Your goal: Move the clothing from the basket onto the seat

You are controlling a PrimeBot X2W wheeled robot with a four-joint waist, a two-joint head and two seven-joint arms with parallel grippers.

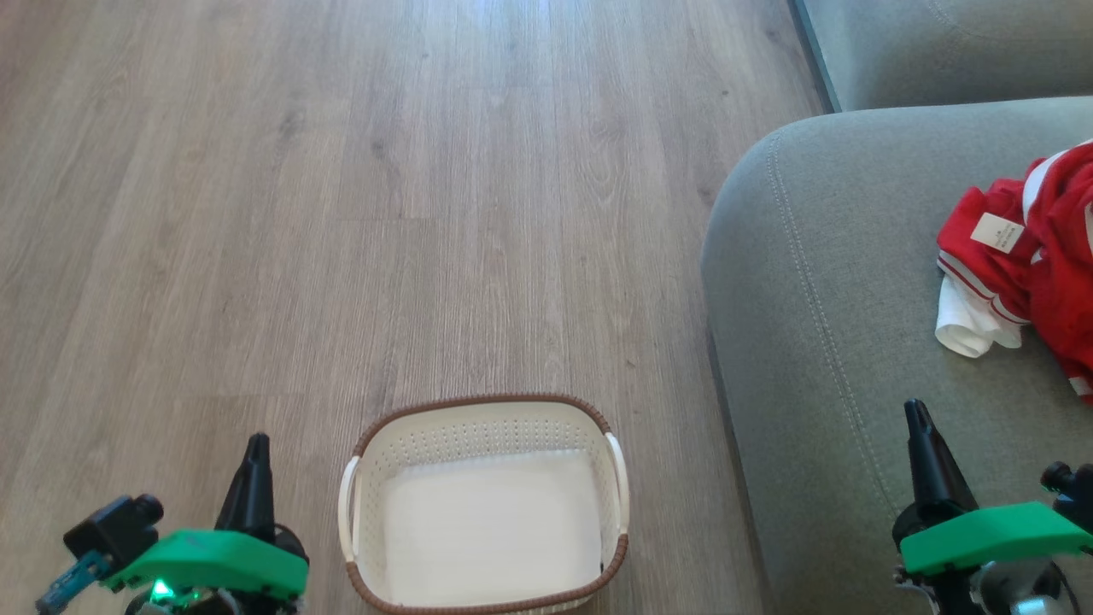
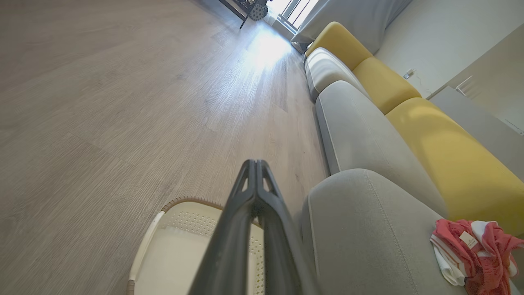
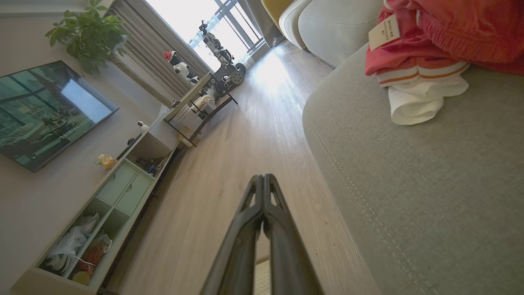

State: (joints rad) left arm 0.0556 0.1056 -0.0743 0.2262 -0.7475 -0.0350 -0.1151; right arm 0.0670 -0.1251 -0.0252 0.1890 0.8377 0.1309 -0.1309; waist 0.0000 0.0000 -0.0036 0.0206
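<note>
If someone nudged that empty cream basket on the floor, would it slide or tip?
The basket looks like thin perforated plastic and holds nothing, so it is probably light. Low and wide on the smooth wooden floor, it would likely slide rather than tip. Its walls may flex slightly if squeezed.

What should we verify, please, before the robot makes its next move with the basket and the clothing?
1. Basket emptied: ok, its pale bottom is bare.
2. Clothing on the seat: ok, the red heap lies on the cushion.
3. Left claw shut and empty: ok, beside the basket.
4. Right claw shut and empty: ok, over the seat, apart from the clothing.
5. Whole heap resting on the seat: cannot tell, it runs past the edge of the head view.
</note>
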